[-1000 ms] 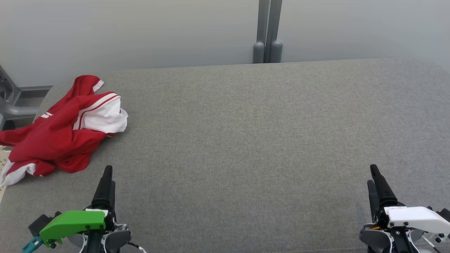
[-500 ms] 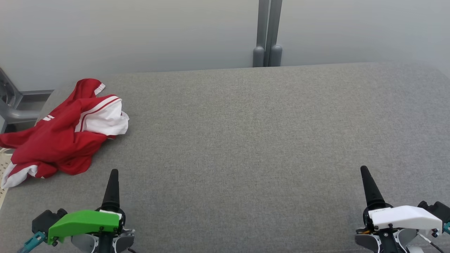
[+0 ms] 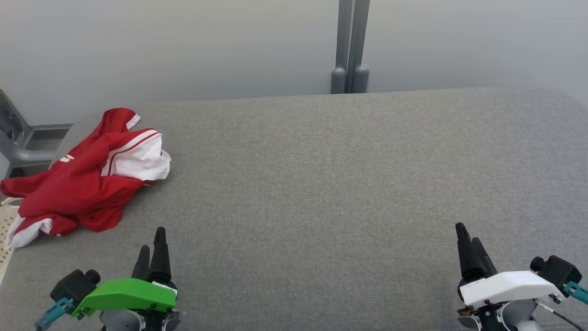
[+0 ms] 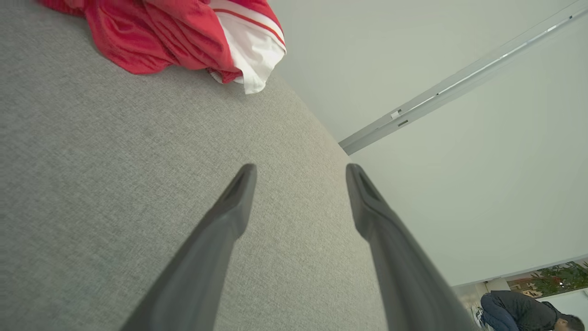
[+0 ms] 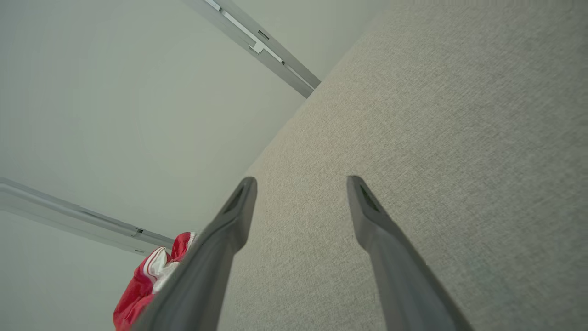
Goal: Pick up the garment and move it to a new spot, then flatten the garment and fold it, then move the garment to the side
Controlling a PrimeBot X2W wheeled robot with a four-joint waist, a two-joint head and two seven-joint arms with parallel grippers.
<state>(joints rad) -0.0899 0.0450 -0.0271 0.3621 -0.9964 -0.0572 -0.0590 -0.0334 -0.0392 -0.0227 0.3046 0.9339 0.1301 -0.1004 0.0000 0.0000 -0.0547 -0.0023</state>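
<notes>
Garment [image 3: 87, 184]: red with white panels and stripes, crumpled in a heap at the far left of the grey fabric worktop [image 3: 321, 184]. Its left side runs to the worktop's left edge. One white section sits on top toward the right of the heap, another at the lower left corner. Not flattened, not folded, nothing touching it.

Left hand [image 3: 152, 241]: green cover, low at the near left, fingers pointing up the head view. It sits just near-side and slightly right of the garment, apart from it. In the left wrist view the two dark fingers [image 4: 229, 216] stand wide apart with bare worktop between them, holding nothing. The garment lies ahead at the top left of that view, clear of the tips.

Right hand [image 3: 467, 233]: white cover, low at the near right, well apart from the garment with the width of the worktop between them. In the right wrist view the fingers [image 5: 372, 220] are spread wide and hold nothing. A bit of the garment shows there at the bottom left, partly behind the left-side finger.

Background: pale wall behind the worktop, with a grey vertical post [image 3: 349, 46] at its far edge near the centre. Grey metal frame [image 3: 18, 147] off the left edge behind the garment. A person [image 4: 523, 312] in dark clothes, bent over, is far off at the bottom right of the left wrist view.
</notes>
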